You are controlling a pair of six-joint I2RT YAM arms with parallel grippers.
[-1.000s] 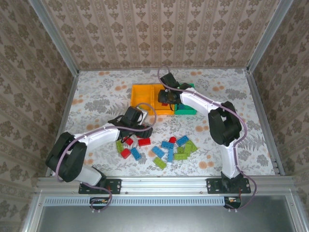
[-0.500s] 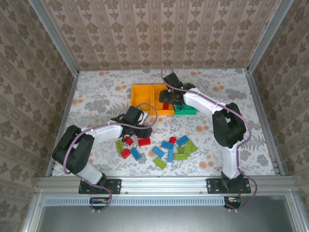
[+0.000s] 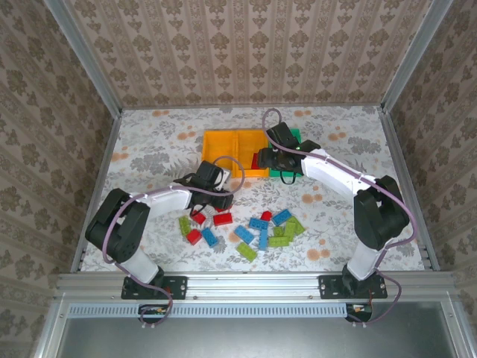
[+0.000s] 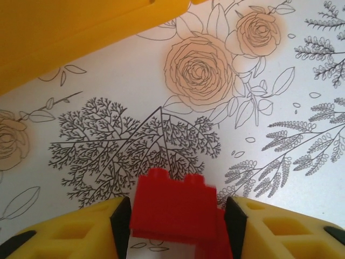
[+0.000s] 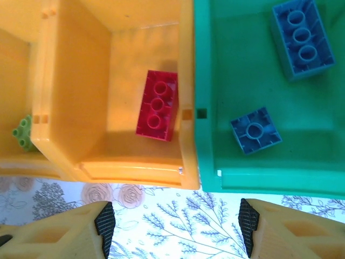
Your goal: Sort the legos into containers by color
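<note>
My left gripper hangs by the left end of the loose legos and is closing on a red brick, which sits between its pads. My right gripper stands open at the near side of the containers, nothing between its fingers. Under it, the middle orange bin holds a red brick. The green bin holds two blue bricks. A lime green brick lies in the left orange bin.
Red, blue and lime green bricks lie scattered on the flowered cloth between the arms. Patterned walls and metal posts close in the table on three sides.
My right gripper has drawn back from over the bins toward the near right. My left gripper has come down slightly, hardly moving sideways.
</note>
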